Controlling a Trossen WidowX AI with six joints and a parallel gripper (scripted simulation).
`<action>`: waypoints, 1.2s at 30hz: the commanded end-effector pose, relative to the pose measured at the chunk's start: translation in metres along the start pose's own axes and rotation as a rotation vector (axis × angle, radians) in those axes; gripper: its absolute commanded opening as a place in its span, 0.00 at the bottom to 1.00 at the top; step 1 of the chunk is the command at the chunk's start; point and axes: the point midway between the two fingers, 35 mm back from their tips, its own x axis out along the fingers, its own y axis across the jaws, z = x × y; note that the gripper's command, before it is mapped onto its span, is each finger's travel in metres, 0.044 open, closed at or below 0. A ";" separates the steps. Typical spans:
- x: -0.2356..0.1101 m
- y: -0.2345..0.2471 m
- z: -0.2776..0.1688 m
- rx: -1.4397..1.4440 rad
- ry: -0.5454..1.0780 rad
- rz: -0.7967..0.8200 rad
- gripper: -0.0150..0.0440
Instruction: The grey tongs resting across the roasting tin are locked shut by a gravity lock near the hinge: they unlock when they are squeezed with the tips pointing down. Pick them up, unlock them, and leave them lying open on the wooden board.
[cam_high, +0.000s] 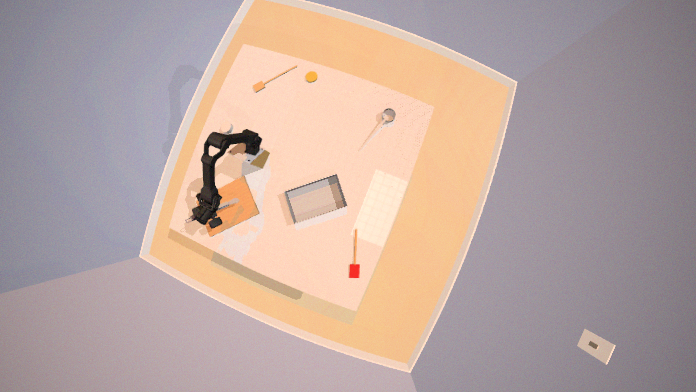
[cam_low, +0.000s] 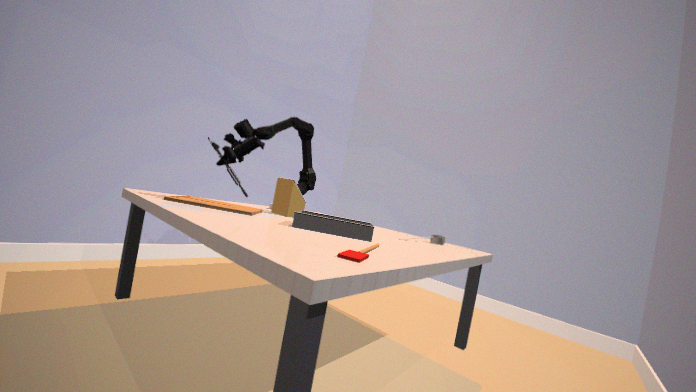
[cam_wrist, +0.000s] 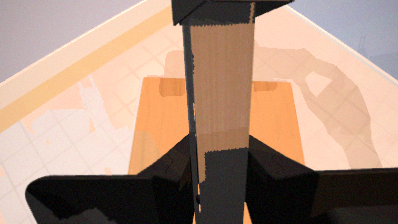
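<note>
My gripper (cam_low: 227, 154) (cam_wrist: 216, 136) (cam_high: 207, 214) is shut on the grey tongs (cam_low: 234, 176) (cam_wrist: 222, 95) (cam_high: 228, 204) and holds them in the air above the wooden board (cam_high: 246, 194) (cam_low: 210, 203) (cam_wrist: 157, 125). The tongs hang tilted with their tips pointing down toward the board, clear of it. In the side view they look like one thin bar, with the arms together. The grey roasting tin (cam_high: 342, 193) (cam_low: 332, 226) stands empty in the middle of the table, to the right of the board.
A tan knife block (cam_high: 258, 160) (cam_low: 287, 197) stands by the arm's base. A red spatula (cam_high: 354, 270) (cam_low: 353, 255), a checked cloth (cam_high: 382, 207), a metal scoop (cam_high: 388, 115) (cam_low: 438, 239), a wooden spatula (cam_high: 260, 86) and an orange disc (cam_high: 311, 76) lie further off.
</note>
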 end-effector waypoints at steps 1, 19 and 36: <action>0.004 0.001 0.002 0.004 0.058 0.006 0.00; 0.017 -0.001 -0.003 0.008 0.323 0.015 0.00; 0.017 -0.010 -0.010 0.033 0.580 0.026 0.00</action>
